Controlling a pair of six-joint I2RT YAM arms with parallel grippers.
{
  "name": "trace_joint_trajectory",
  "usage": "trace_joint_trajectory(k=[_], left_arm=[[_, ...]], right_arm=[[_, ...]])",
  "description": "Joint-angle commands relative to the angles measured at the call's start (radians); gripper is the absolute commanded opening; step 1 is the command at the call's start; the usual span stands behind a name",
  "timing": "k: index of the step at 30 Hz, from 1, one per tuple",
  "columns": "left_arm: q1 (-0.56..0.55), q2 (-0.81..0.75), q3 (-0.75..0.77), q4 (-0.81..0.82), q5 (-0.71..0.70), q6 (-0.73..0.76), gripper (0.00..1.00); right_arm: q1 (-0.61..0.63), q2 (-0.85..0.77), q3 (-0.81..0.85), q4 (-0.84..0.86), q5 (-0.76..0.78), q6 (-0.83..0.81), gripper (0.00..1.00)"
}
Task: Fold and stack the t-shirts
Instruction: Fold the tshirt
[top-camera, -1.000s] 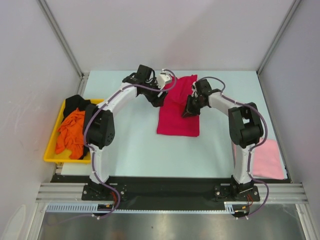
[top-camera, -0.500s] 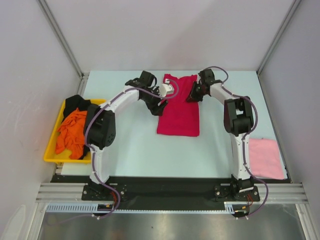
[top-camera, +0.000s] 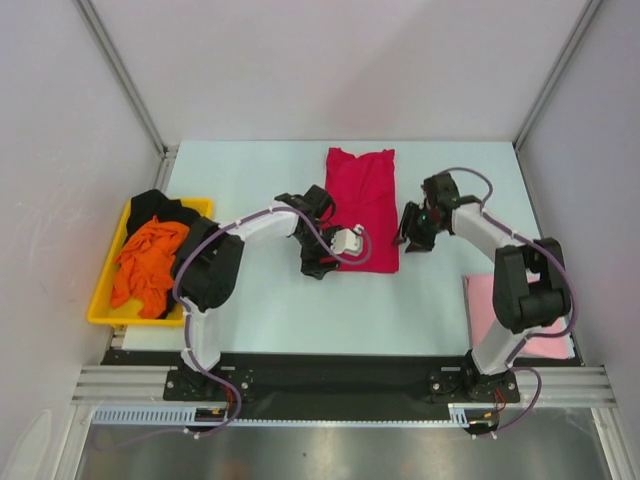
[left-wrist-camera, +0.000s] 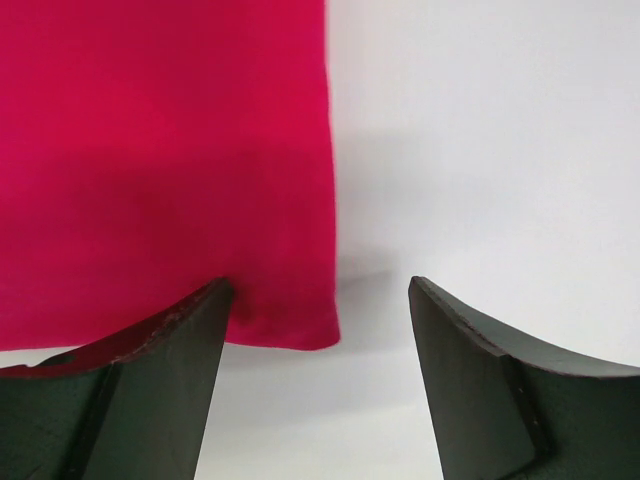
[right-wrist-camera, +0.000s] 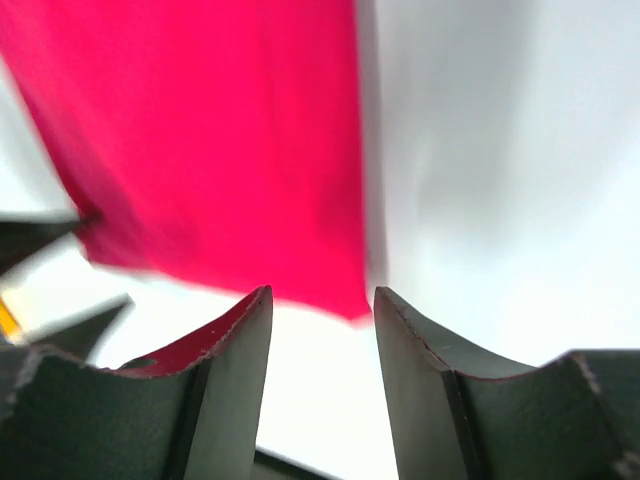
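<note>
**Both claws are at the near hem of the crimson shirt**

The crimson t-shirt (top-camera: 360, 195) is lying in the middle of the table (top-camera: 260, 300), narrowed into a long strip running from far to near. The left gripper (top-camera: 322, 264) is hovering over the strip's near left corner. The right gripper (top-camera: 411, 238) is moving fast just beside the near right corner, off the edge of the cloth. Both claws are released and empty. In the left wrist view the hem corner is showing between the spread fingers (left-wrist-camera: 150, 390), closer to the right one. In the right wrist view the corner is sitting just beyond the gap, and the picture is blurred.

The step in hand is probably pinching the two near corners so the near half can be carried over the far half. To do it well, each claw should be centring its corner between the pads before clenching, and the right one is needing to shift left onto the cloth. The fingers should be pressing down to the table so they are catching every layer of the strip, not only the top one. Both arms should then be lifting and travelling together, keeping the hem straight.

The orange t-shirt (top-camera: 145, 262) and the black t-shirt (top-camera: 155, 205) are lying crumpled in the yellow tray (top-camera: 100, 315) at the left. The pale pink t-shirt (top-camera: 480, 300) is lying flat at the near right, partly hidden by the right arm.
</note>
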Motion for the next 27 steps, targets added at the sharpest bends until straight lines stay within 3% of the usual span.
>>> trace_joint_trajectory(k=[1, 5, 11, 17, 22, 23, 26, 27], left_arm=[[-0.007, -0.079, -0.068, 0.037, -0.048, 0.084, 0.77], [-0.032, -0.096, -0.171, 0.164, -0.133, 0.049, 0.77], [-0.047, -0.102, -0.19, 0.255, -0.184, -0.017, 0.72], [-0.058, -0.102, -0.208, 0.298, -0.206, -0.022, 0.54], [-0.058, -0.097, -0.2, 0.292, -0.204, -0.029, 0.31], [-0.058, -0.099, -0.2, 0.292, -0.204, -0.031, 0.29], [-0.058, -0.111, -0.199, 0.287, -0.201, -0.055, 0.2], [-0.058, -0.113, -0.196, 0.287, -0.2, -0.063, 0.12]], right_arm=[[0.031, -0.07, -0.16, 0.026, -0.029, 0.052, 0.51], [0.034, -0.079, -0.262, 0.121, -0.059, 0.102, 0.51], [0.052, -0.027, -0.225, 0.181, -0.067, 0.117, 0.53], [0.057, -0.088, -0.277, 0.193, -0.035, 0.131, 0.53], [0.057, -0.013, -0.283, 0.273, -0.053, 0.178, 0.52], [0.054, 0.005, -0.282, 0.293, -0.06, 0.181, 0.49], [0.048, 0.039, -0.262, 0.299, -0.078, 0.18, 0.27], [0.052, 0.034, -0.256, 0.287, -0.078, 0.174, 0.15]])
